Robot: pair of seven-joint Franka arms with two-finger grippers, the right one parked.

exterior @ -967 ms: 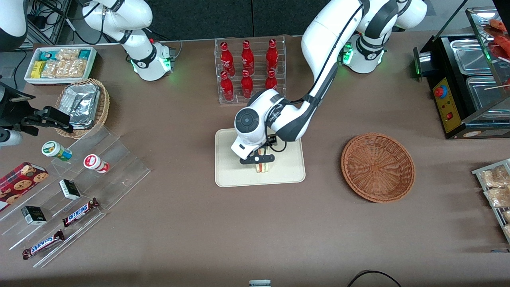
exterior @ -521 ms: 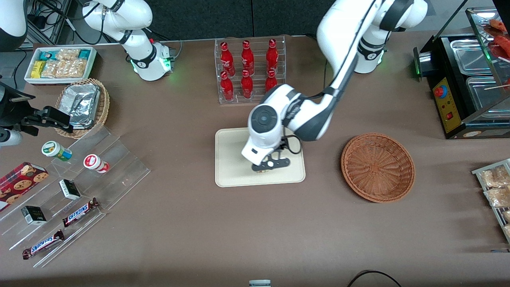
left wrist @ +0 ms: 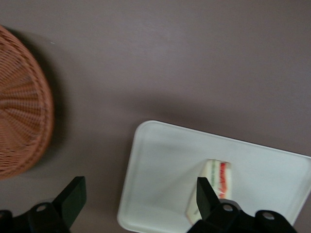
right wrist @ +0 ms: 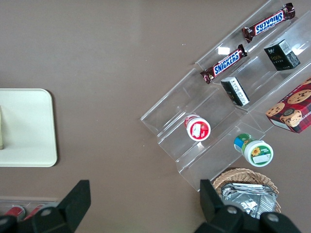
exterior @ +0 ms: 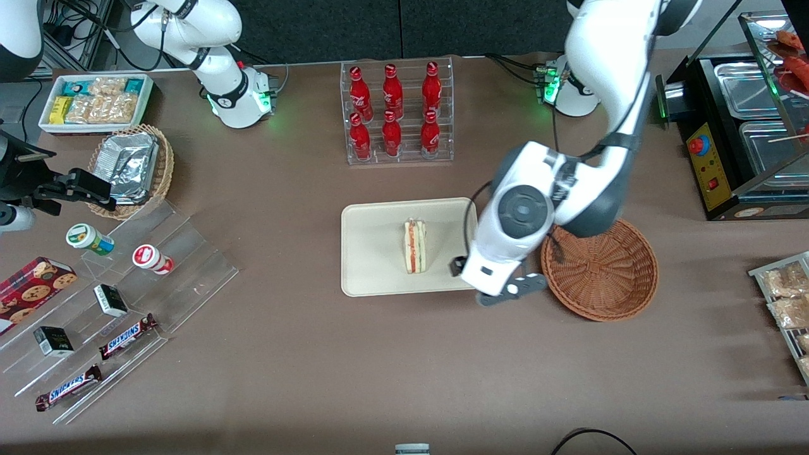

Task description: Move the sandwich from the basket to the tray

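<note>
Well, the sandwich (exterior: 414,246) now stands on its edge near the middle of the tray (exterior: 366,272), striped filling facing up, with nothing touching it. The gripper (exterior: 510,292) hangs above bare table just off the tray's corner on the working arm's side, between the tray and the basket (exterior: 600,265); in the wrist view its fingers (left wrist: 72,199) are spread wide with nothing between them. The basket sits beside the tray toward the working arm's end of the table and looks empty as far as the arm lets it be seen (part of its rim is covered by the arm).

Judged from how things lie, the placing itself looks done, so the remaining risks are small ones. The sandwich rests on a narrow edge rather than a flat face, so a jolt to the tray could tip it over, though it would likely still land inside the rim. The arm is well above the basket's rim nearest the tray; a low sweep there could catch the wicker and push the basket against the tray. The bottle rack (exterior: 397,110), farther from the front camera than the tray, is well apart from the gripper and seems out of harm's way.
</note>
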